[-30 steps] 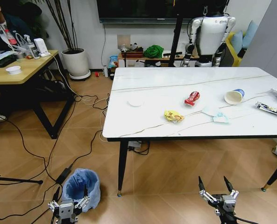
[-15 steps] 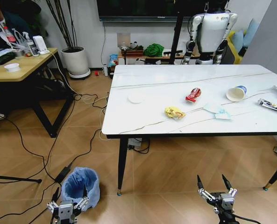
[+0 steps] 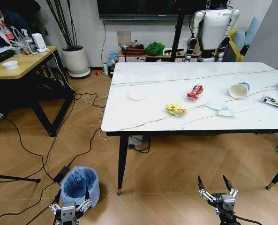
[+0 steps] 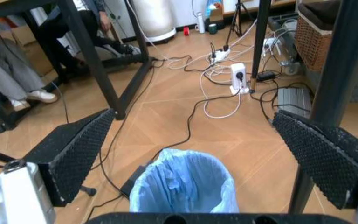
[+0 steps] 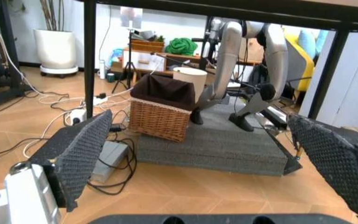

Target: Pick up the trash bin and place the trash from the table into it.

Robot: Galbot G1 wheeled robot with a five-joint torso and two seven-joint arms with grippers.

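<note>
The trash bin (image 3: 80, 185) stands on the wooden floor near the front-left leg of the table (image 3: 143, 115), lined with a crinkled light-blue bag. The left gripper (image 3: 70, 209) hovers just in front of the bin, fingers spread apart and holding nothing; in the left wrist view the bin's open mouth (image 4: 185, 184) sits between the two black ribbed pads (image 4: 76, 149). The right gripper (image 3: 217, 193) hangs low over the floor in front of the table, well apart from the bin, fingers likewise spread and empty.

On the marble-look tabletop lie the trash items (all separate from one another): a white disc (image 3: 136, 95), a yellow wrapper (image 3: 176, 109), a crushed red can (image 3: 195, 92), a pale blue mask (image 3: 220, 108), a blue-and-white paper cup (image 3: 237, 90) on its side, and a long dark wrapper (image 3: 275, 102) at the right edge.
</note>
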